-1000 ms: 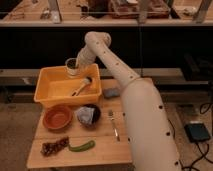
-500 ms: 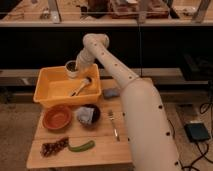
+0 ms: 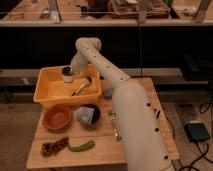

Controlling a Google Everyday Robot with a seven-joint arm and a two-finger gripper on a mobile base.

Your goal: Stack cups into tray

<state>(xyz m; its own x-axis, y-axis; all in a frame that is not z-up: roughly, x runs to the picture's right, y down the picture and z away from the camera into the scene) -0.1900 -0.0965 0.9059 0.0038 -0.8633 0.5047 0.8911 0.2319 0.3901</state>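
Note:
The yellow-orange tray (image 3: 50,92) stands at the table's back left. Over its back part hangs a small pale cup (image 3: 66,75) with a dark inside, upright and low between the tray's walls. My gripper (image 3: 72,69) reaches down from the white arm and is shut on that cup at its right side. I cannot make out a separate second cup; the dark inside may be one sitting within the pale one.
A long-handled utensil (image 3: 81,86) lies in the tray. In front of it are an orange-brown bowl (image 3: 57,118) and a dark bowl with grey cloth (image 3: 87,115). A green vegetable (image 3: 81,146), a brown snack (image 3: 54,147) and a fork (image 3: 114,123) lie nearer the front edge.
The gripper with the cup has shifted a little to the left and down, deeper into the tray. Nothing else has moved.

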